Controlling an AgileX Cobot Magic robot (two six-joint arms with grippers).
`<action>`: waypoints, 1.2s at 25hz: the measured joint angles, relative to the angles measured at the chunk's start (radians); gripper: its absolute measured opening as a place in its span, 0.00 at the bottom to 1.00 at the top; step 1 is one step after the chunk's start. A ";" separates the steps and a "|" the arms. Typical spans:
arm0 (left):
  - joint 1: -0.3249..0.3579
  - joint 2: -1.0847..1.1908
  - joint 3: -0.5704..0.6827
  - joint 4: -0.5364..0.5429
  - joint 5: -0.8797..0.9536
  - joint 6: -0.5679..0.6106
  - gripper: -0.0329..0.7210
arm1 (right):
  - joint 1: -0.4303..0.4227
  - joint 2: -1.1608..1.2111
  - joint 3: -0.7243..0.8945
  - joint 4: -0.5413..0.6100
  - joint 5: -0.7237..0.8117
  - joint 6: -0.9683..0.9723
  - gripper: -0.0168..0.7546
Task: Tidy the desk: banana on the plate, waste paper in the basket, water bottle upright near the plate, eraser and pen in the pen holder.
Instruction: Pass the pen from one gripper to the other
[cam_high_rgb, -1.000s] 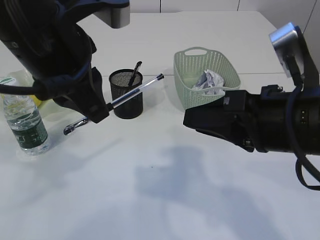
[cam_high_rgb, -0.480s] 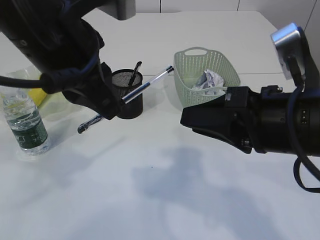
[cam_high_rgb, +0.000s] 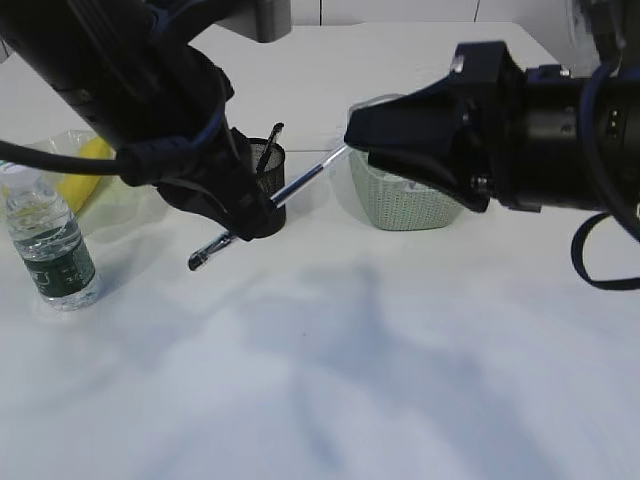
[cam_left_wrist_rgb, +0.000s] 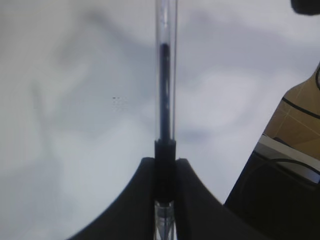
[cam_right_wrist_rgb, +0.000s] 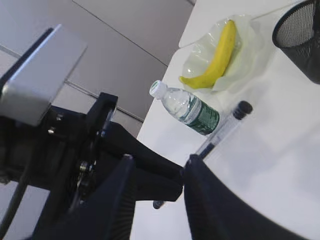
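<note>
My left gripper (cam_high_rgb: 258, 218) is shut on a clear-barrelled pen (cam_high_rgb: 300, 184), which slants up to the right beside the black mesh pen holder (cam_high_rgb: 267, 158). In the left wrist view the pen (cam_left_wrist_rgb: 165, 100) runs straight up from between the fingers (cam_left_wrist_rgb: 142, 200). My right gripper (cam_high_rgb: 352, 128) hangs open and empty in front of the green basket (cam_high_rgb: 400, 205). In the right wrist view it (cam_right_wrist_rgb: 157, 162) frames the pen (cam_right_wrist_rgb: 222, 129). The banana (cam_right_wrist_rgb: 219, 55) lies on the clear plate (cam_right_wrist_rgb: 247, 60). The water bottle (cam_high_rgb: 45, 240) stands upright near it. The waste paper and the eraser are hidden.
A dark pen-like stick (cam_high_rgb: 270, 142) stands in the pen holder. The white table (cam_high_rgb: 400, 360) stretches toward the front, crossed by the arms' shadows. The right arm's body (cam_high_rgb: 540, 120) covers the basket's top and the back right.
My left gripper has carried the pen to the right, in front of the pen holder. The right arm has risen and moved back, now covering the basket and the paper in it.
</note>
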 joint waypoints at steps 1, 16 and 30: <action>0.000 0.000 0.000 -0.004 -0.006 0.000 0.10 | 0.000 0.004 -0.012 0.002 0.000 0.000 0.35; 0.000 0.000 0.000 -0.034 -0.028 0.000 0.10 | 0.000 0.100 -0.025 0.002 -0.008 0.026 0.35; 0.000 0.000 0.000 -0.044 -0.028 0.000 0.10 | 0.000 0.142 -0.083 0.002 -0.031 0.052 0.35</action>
